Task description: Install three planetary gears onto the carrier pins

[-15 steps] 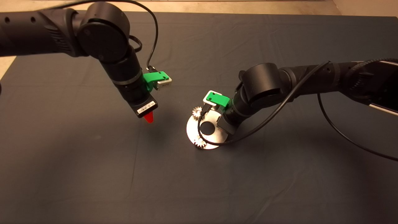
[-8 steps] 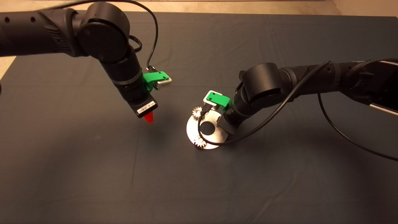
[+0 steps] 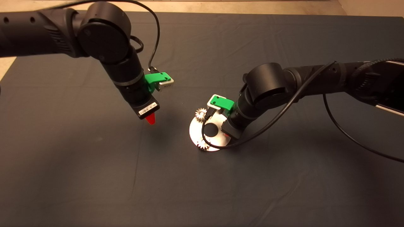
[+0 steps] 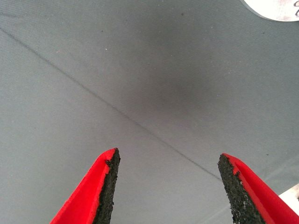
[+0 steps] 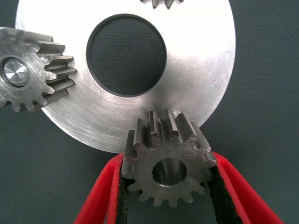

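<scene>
The right pincer (image 5: 168, 186) is gripping a planetary gear (image 5: 169, 158) between its two red fingers (image 5: 100, 196), their black pads pressing on the gear's teeth on both sides. That gear is hanging over the rim of the shiny silver disc (image 5: 196, 70), on the side of the disc nearest the right arm, with its centre hole showing empty. Two more planetary gears are already sitting on the disc: one (image 5: 28, 74) is seated on a carrier pin (image 5: 15, 71), whose bright end is showing in its bore, and the other (image 3: 202, 145) is lying at the disc's rim. The disc is resting on the dark mat (image 3: 94, 176) of the worktop. The left pincer (image 4: 166, 189) is hovering open over bare mat, well apart from the disc, holding nothing.
</scene>
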{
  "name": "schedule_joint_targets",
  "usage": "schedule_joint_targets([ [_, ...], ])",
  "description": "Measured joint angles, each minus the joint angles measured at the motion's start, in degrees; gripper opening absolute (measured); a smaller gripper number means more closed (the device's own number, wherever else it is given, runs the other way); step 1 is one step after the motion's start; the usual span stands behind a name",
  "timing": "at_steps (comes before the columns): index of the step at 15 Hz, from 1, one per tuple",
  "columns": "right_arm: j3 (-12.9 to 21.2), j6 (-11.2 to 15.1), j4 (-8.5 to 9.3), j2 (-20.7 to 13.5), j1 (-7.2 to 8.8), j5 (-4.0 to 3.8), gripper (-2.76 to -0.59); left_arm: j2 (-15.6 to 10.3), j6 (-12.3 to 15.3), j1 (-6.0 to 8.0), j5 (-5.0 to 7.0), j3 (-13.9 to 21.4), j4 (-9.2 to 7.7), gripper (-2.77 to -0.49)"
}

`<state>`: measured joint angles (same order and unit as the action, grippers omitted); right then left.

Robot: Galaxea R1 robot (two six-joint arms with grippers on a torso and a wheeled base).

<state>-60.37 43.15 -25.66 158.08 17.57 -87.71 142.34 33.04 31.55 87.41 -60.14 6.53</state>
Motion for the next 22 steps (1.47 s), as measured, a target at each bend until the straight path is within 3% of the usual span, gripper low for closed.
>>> schedule_joint_targets([
  [11, -0.21, -0.07, 0.67, -0.2, 0.72, -0.13, -2.35, -0.13, 0.0, 0.43, 0.0, 0.0, -0.13, -1.8],
  [22, -2.5, -2.65, 0.04, -0.12, 0.7, -0.1, -2.34, -0.17, 0.0, 0.43, 0.0, 0.02, -0.8, -1.8],
])
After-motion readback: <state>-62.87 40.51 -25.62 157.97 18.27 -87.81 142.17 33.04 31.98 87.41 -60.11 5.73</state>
